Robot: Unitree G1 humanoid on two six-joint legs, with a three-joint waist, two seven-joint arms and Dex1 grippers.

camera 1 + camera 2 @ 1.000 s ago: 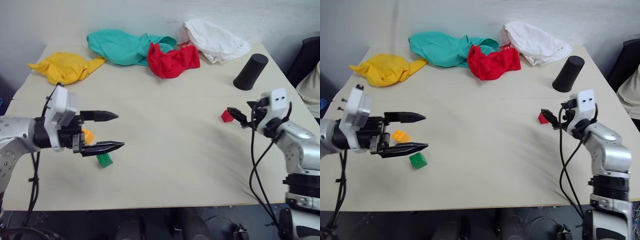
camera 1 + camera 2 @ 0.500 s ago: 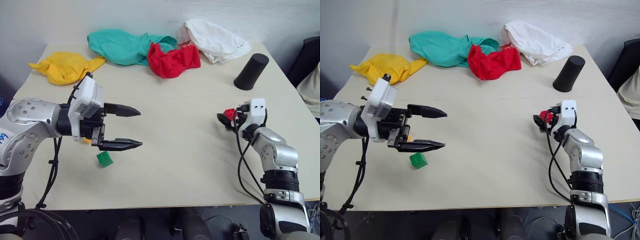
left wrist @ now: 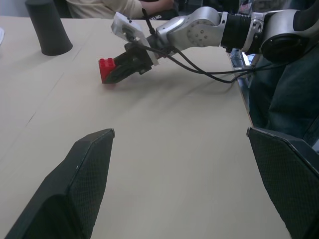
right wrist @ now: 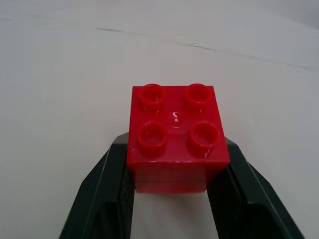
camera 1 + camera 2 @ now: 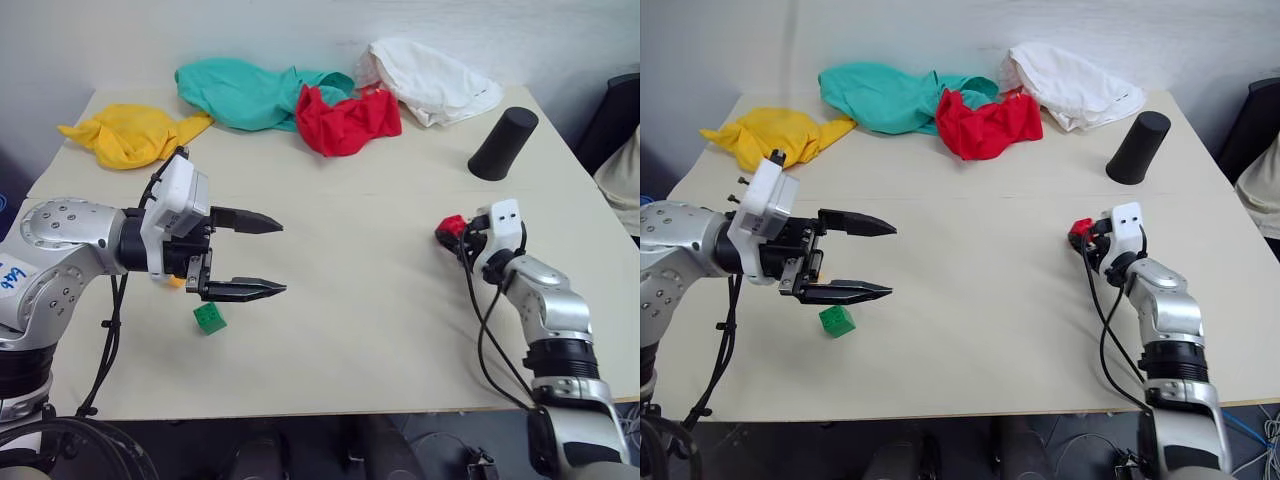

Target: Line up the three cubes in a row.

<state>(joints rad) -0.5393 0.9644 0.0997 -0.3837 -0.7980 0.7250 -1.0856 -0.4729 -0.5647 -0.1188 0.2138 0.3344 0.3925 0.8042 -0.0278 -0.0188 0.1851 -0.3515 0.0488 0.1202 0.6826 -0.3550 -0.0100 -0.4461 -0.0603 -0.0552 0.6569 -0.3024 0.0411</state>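
The red cube [image 4: 174, 129] sits on the table at the right, and my right gripper [image 5: 450, 232] is shut on it, one black finger [image 4: 99, 194] against each side. In the left wrist view the same red cube [image 3: 106, 69] shows at the tip of the right gripper [image 3: 124, 67]. My left gripper [image 5: 270, 256] hovers open over the left part of the table, holding nothing. The green cube [image 5: 209, 318] lies just in front of its lower finger. The orange-yellow cube [image 5: 177, 282] peeks out from behind that gripper's body, mostly hidden.
A black cylinder [image 5: 502, 143] stands at the back right. Yellow [image 5: 130, 133], teal [image 5: 245, 92], red [image 5: 347, 120] and white [image 5: 425, 78] cloths lie along the table's far edge. A person [image 5: 622, 170] sits past the right edge.
My right gripper has moved left onto the red cube and shut on it. The left gripper has shifted right, staying open.
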